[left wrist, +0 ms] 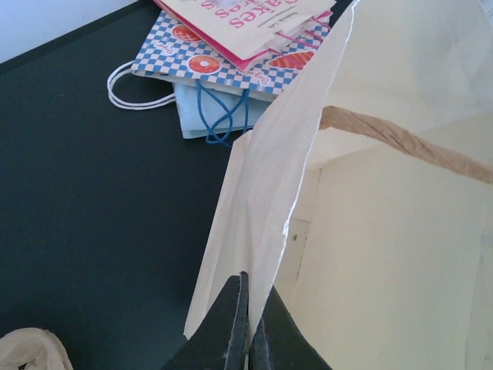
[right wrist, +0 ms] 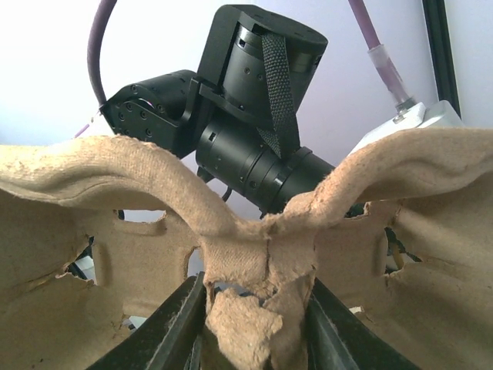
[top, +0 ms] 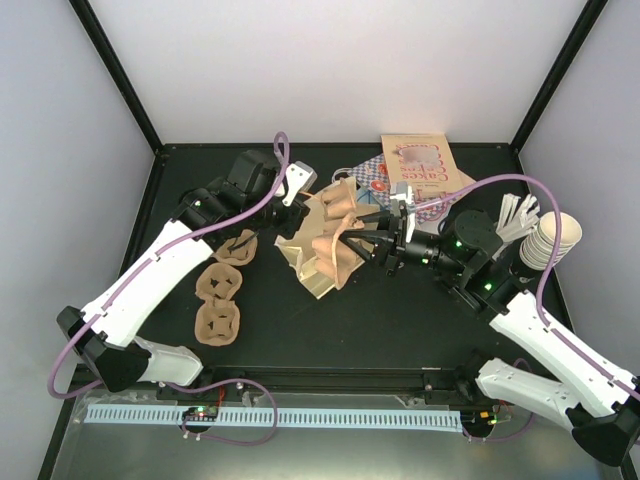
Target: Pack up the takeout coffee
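While the left gripper [left wrist: 250, 297], clamped on the rim of the paper bag [left wrist: 254, 216], apparently holds its mouth open at centre, the right gripper [right wrist: 258, 324] right beside the bag pinches a cardboard cup carrier [right wrist: 92, 185]; the lidded coffee cup is nowhere discernible.

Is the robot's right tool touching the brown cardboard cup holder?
Touching. The right wrist view shows the right tool squeezing the cup holder's middle ridge from both sides.
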Controlling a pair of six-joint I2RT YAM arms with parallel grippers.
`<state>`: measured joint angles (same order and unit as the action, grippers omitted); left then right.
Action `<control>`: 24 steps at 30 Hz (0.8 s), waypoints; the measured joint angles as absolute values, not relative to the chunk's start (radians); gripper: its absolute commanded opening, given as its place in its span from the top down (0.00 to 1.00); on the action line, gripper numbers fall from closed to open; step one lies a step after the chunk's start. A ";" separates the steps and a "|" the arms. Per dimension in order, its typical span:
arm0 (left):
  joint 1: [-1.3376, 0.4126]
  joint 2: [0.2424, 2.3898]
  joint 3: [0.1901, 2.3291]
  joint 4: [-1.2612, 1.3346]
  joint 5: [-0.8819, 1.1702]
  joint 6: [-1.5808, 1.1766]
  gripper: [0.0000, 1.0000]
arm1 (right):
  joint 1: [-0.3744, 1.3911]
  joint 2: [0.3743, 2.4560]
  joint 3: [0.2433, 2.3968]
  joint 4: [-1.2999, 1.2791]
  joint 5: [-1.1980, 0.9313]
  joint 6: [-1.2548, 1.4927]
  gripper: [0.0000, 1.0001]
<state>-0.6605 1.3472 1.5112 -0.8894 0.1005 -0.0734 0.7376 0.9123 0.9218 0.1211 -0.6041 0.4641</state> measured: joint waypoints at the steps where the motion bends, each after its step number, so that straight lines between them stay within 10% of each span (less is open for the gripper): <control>1: -0.661 1.346 1.514 -0.889 0.107 -0.075 0.98 | 0.738 0.912 0.921 0.126 -0.604 0.466 0.66; 24: -0.660 1.309 1.516 -0.890 0.088 -0.044 0.98 | 0.734 0.907 0.936 -0.054 -0.572 0.421 0.66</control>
<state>-0.6601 1.3087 1.5158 -0.8902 0.0883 -0.0444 0.7341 0.9066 0.9360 -0.0540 -0.5716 0.4206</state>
